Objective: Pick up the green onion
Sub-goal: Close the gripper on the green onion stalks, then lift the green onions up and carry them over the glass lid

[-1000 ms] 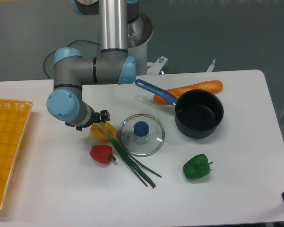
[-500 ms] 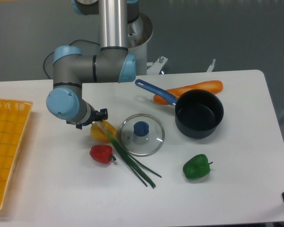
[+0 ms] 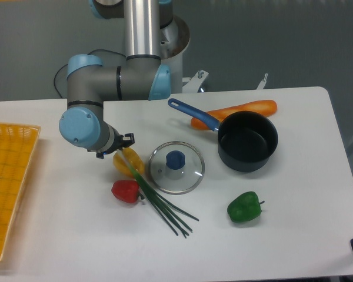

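Note:
The green onion (image 3: 157,198) lies slanted on the white table between the red pepper and the glass lid. Its pale end points up-left and rests across a yellow pepper (image 3: 127,165). Its dark leaves fan out toward the lower right. My gripper (image 3: 122,150) sits at the pale end, mostly hidden behind the arm's blue-capped wrist (image 3: 81,128). Its jaws appear shut on that pale tip. The leaf ends still rest on the table.
A red pepper (image 3: 125,191) lies just left of the stalk and a glass pot lid (image 3: 176,167) just right. A black pot (image 3: 247,141) with a blue handle, an orange carrot (image 3: 242,109), a green bell pepper (image 3: 245,207) and a yellow basket (image 3: 10,176) are farther off.
The wrist has barely moved. The onion has swung: its leaf tips slid left and down on the table.

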